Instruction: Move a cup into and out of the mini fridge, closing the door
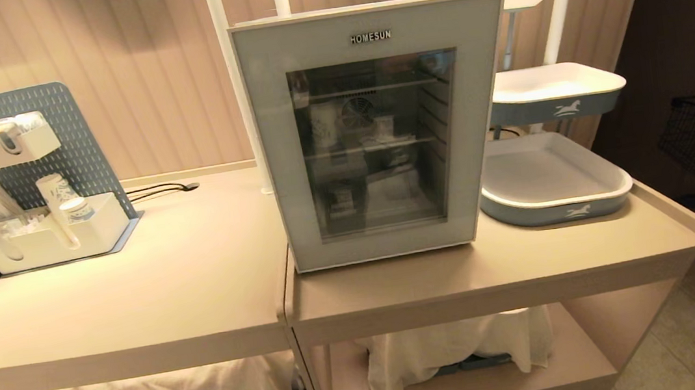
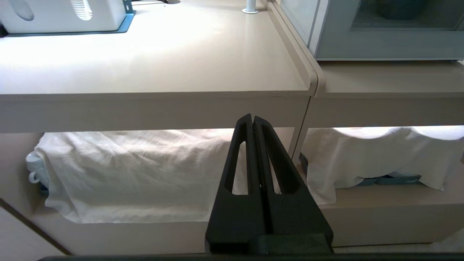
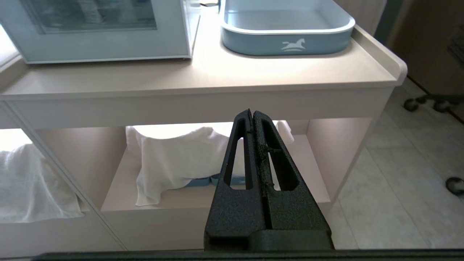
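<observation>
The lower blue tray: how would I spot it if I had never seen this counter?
Find the white fridge with the glass door standing on the beige counter. Just to its right, flat on the counter, lies a shallow blue tray with a white rim and a small white horse on its side. A matching tray sits higher, behind it, off the counter.

Head high, wrists low, fridge (image 1: 379, 132) shared
</observation>
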Controlling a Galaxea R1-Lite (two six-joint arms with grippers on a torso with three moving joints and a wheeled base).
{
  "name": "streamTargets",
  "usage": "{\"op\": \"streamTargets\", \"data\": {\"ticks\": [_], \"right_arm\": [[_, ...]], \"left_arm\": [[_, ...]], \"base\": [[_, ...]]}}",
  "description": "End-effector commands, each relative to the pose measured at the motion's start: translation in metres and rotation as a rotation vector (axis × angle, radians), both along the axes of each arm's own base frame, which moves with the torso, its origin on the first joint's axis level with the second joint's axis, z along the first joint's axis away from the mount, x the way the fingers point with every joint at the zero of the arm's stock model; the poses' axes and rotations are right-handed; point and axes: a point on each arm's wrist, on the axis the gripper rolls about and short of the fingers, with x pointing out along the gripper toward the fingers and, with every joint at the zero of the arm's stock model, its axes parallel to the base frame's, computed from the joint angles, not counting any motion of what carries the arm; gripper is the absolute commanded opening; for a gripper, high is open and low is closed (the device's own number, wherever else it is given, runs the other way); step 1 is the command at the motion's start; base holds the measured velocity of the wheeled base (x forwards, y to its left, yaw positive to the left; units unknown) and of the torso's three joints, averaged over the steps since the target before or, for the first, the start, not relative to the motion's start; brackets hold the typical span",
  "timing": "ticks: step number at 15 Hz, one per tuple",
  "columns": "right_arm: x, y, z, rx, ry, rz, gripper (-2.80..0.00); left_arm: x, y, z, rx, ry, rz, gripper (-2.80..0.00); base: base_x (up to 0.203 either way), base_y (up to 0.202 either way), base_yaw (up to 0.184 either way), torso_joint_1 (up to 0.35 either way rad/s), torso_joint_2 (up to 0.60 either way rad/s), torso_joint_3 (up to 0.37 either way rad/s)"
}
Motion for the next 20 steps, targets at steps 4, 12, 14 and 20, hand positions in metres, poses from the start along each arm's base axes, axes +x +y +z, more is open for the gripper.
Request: {"op": "streamTargets", "data": {"ticks": [4, 12, 14, 20], "right_arm": [[0.0001, 0.0, 0.0, 0.0, 0.002, 0.001, -2.8], [0.0001, 0.0, 0.0, 0.0, 0.002, 0.001, -2.8], [0.0001, 0.0, 0.0, 0.0, 0.002, 0.001, -2.8], [0.0001, 0.0, 0.0, -0.002, 0.007, 0.001, -2.8]], "left_arm": [[0.0002, 0.0, -0.0003, -0.002, 0.002, 0.001, -2.8], [0.0002, 0.0, -0.0003, 0.0, 0.002, 0.001, -2.8], [0.0002, 0.0, -0.0003, -0.002, 0.002, 0.001, -2.8], [-0.0006, 0.0003, 0.0058, 0.015, -0.037, 0.013, -2.8]], "base": [[0.0, 0.0, 0.0, 0.0, 0.0, 0.0], [0.062, 0.0, 0.001, 0.002, 0.0, 0.001], [0.199, 0.0, 0.0, 0.003, 0.01, 0.0], [0.037, 0.0, 0.001, 0.004, 0.0, 0.001]]}}
